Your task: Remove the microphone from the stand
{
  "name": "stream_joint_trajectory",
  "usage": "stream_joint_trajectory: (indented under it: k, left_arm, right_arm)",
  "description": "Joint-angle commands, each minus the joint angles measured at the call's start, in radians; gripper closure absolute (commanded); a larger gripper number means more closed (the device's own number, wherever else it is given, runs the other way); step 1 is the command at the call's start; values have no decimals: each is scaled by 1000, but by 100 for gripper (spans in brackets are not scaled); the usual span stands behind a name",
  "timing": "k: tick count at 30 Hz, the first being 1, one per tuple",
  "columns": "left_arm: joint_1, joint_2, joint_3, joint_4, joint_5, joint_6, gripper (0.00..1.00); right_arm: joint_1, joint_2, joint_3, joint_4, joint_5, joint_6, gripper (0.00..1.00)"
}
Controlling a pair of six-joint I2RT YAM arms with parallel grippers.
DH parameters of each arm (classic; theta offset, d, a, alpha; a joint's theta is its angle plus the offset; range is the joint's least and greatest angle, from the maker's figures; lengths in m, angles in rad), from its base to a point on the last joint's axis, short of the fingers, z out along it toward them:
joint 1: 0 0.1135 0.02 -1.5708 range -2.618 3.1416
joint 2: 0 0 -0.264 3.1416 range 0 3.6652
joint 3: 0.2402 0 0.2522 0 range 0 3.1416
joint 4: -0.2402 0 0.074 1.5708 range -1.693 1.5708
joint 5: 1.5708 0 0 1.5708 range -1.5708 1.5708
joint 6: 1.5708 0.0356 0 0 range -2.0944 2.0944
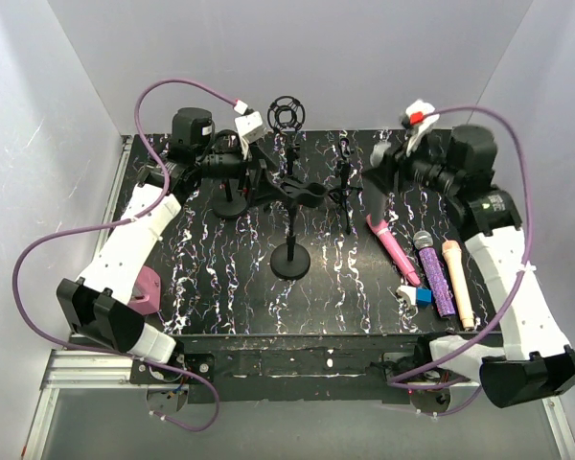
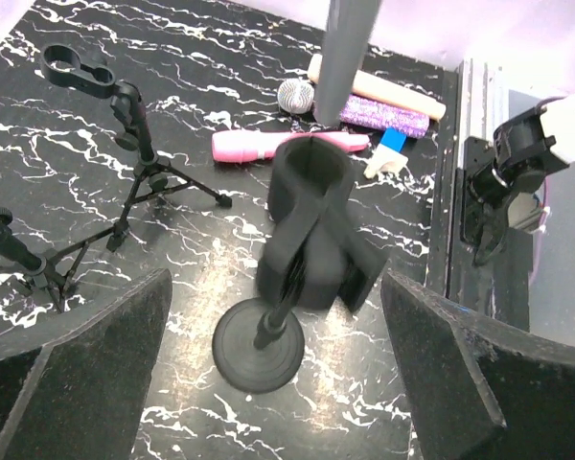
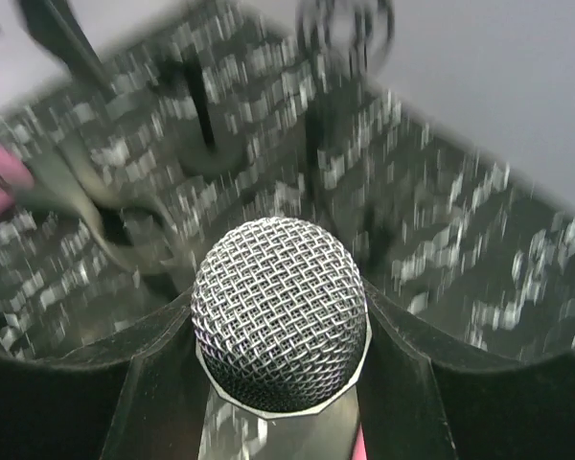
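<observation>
The right gripper (image 3: 280,417) is clamped on the grey microphone (image 3: 280,311) with silver mesh head, holding it above the table (image 1: 230,278), right of and apart from the black round-base stand (image 2: 259,356). The left gripper (image 2: 278,331) stands open, its fingers (image 2: 77,374) flanking the stand's black clip (image 2: 311,216) without contact.

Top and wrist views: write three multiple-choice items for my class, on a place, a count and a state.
1. The loose microphones lie: A at the right of the table; B at the left; C behind the stands.
2. How many lie there? A two; B three; C five.
3. The right gripper: A grips a mesh-headed microphone; B is empty; C grips a stand.
Answers: A, beside the right arm; B, pink microphone, purple microphone, peach microphone; A, its head sits between the fingers.
</observation>
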Motion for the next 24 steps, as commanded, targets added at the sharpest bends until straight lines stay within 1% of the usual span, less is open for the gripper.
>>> stream_joint_trajectory:
  k: [1,4,7,12,14,18,21,24]
  left_arm:
    - [-4,7,55,92,20,-132,9]
    - [-4,6,67,92,12,-147,9]
    - [-4,-2,73,87,0,-147,10]
    - [-4,-23,76,78,-35,-140,10]
    - [-4,-36,73,65,-49,-132,10]
    - [-6,-62,66,23,-77,-103,10]
    - [-4,-79,67,-10,-95,-80,10]
    - [-4,-92,72,-48,-115,-51,9]
  right_arm:
    - [-56,-74,-220,-135,32,-162,99]
    - [-69,-97,-338,-135,18,-205,99]
    - [-69,-70,-401,-135,6,-222,99]
    - [-69,59,-420,-103,7,-238,99]
    - [-69,110,-421,-74,15,-247,99]
    - [-69,200,-412,-67,46,-288,99]
    - [-70,240,-432,-61,95,-308,99]
    - [-70,272,-440,-93,112,-310,99]
